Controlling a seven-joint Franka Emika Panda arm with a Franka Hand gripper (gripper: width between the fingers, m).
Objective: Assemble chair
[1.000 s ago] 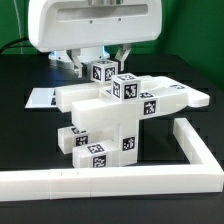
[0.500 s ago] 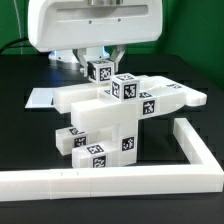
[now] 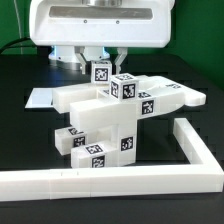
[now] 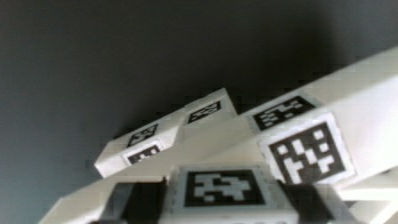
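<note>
- You've got the chunky white plastic chair assembly w/ black-and-white square tags [image 3: 115,115] standing on the black table [image 3: 25,140], inside the long white L-shaped border rail [image 3: 150,178].
- Gripper [image 3: 100,62] sits directly above the top small tagged cube [image 3: 102,72]; that cube is right at the fingertips, between them.
- Finger state: can't tell if they're closed on the top cube or just around it. Both fingers show either side of the top cube in the exterior view, and the wrist view shows tagged faces [image 4: 217,188] up close, blurred, plus the table and the cube between the finger pads.
- Handling, my judgement: parts look rigid, light, smooth, so prob. slippery on flat faces. Nothing soft or fragile-looking.
- Where to grip: take the small cube on two opposite flat sides, squarely; avoid corners. The big stack below looks too wide for the fingers.
- Risk: side push at the top could tip or unseat the stack, so keep moves vertical.
- Flat white marker board [image 3: 42,97] lies beyond the chair, to the side of the fingers.
</note>
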